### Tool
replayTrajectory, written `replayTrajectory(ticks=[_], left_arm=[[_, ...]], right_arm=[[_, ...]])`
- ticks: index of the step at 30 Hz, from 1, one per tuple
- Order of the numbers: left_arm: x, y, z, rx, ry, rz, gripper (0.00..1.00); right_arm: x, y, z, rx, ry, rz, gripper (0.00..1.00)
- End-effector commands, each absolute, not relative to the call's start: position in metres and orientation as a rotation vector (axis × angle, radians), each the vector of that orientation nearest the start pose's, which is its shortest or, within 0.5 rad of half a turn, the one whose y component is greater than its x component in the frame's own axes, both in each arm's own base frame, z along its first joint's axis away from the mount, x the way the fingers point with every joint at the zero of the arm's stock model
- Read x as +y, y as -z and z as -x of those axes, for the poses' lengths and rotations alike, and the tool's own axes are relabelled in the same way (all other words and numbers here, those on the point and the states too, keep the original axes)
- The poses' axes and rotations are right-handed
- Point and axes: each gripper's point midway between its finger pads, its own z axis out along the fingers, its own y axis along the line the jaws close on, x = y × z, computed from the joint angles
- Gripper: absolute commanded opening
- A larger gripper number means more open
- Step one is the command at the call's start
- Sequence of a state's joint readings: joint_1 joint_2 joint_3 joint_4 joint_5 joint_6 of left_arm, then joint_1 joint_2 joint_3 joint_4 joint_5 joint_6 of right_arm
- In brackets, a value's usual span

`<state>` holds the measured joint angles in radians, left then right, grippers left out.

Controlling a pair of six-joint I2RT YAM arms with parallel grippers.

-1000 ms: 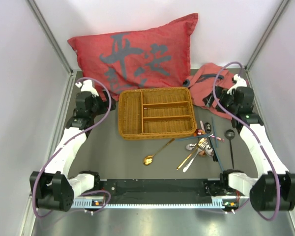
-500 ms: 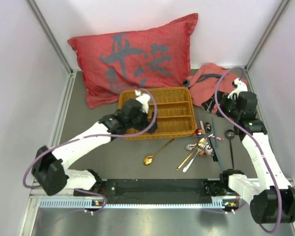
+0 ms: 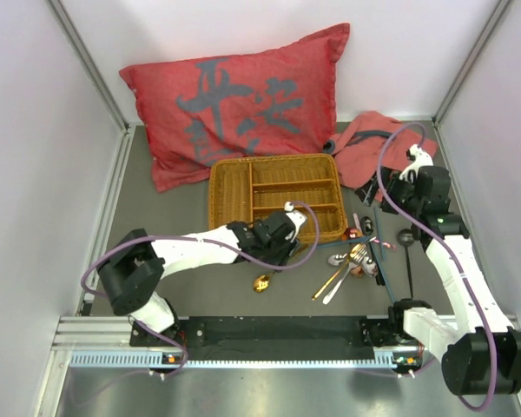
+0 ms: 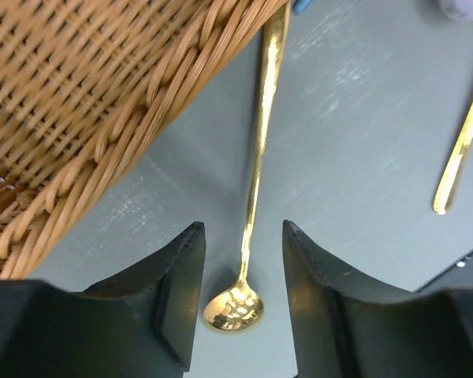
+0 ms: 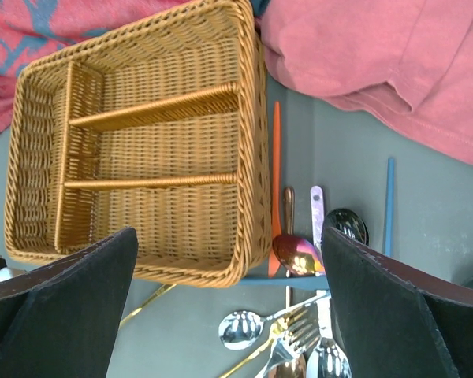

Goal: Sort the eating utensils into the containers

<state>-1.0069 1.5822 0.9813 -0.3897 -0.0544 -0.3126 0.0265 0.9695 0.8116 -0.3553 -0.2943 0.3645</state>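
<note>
Eating utensils (image 3: 358, 256) lie in a loose heap on the bench (image 3: 169, 213), near and right of the wicker tray (image 3: 214, 208). Status: zero items sorted. No utensil shows in any compartment that the right wrist view exposes. The tray's near left corner is visible there just beyond a finger.

One gold spoon (image 4: 252, 189) lies apart from the heap, to its left, just beside the tray's near edge, with its bowl toward the near side. Whether its handle end touches the rim cannot be told.

Left tool (image 4: 239, 236): spread, one finger on either side of the spoon's handle just above the bowl, no contact visible. Judged step: closing on this spoon for the first transfer.

Right tool (image 5: 229, 236): spread wide, empty, held aloft to the right of the tray.

Remaining: the gold spoon, then the heap, including a copper spoon (image 5: 296, 253), an orange chopstick (image 5: 275, 173), a blue chopstick (image 5: 389, 205) and a black spoon (image 3: 405, 236). Overlapping items there will likely need single picks.
</note>
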Motion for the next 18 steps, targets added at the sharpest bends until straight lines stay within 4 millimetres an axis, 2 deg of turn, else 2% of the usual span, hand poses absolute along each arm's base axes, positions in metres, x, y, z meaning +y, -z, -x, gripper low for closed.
replayTrajectory(ticks=[1,9,13,14,15,18], left_arm=[[-0.309,-0.048,-0.197,2.446,0.388,-0.848,0.47],[-0.308,-0.023,-0.183,2.493,0.413,-0.901,0.42],[-0.300,-0.015,-0.180,2.509,0.382,-0.913,0.22],[-0.299,-0.012,-0.179,2.516,0.378,-0.917,0.08],[-0.298,-0.011,-0.177,2.522,0.371,-0.924,0.03],[-0.295,-0.009,-0.171,2.540,0.389,-0.945,0.00]], right_arm=[[0.073,-0.204,-0.305,2.083,-0.521,-0.146,0.99],[0.071,-0.201,-0.306,2.084,-0.505,-0.154,0.99],[0.071,-0.201,-0.305,2.087,-0.509,-0.155,0.99],[0.071,-0.201,-0.305,2.088,-0.508,-0.155,0.99],[0.071,-0.201,-0.304,2.091,-0.504,-0.156,0.99],[0.070,-0.202,-0.303,2.094,-0.498,-0.158,0.99]])
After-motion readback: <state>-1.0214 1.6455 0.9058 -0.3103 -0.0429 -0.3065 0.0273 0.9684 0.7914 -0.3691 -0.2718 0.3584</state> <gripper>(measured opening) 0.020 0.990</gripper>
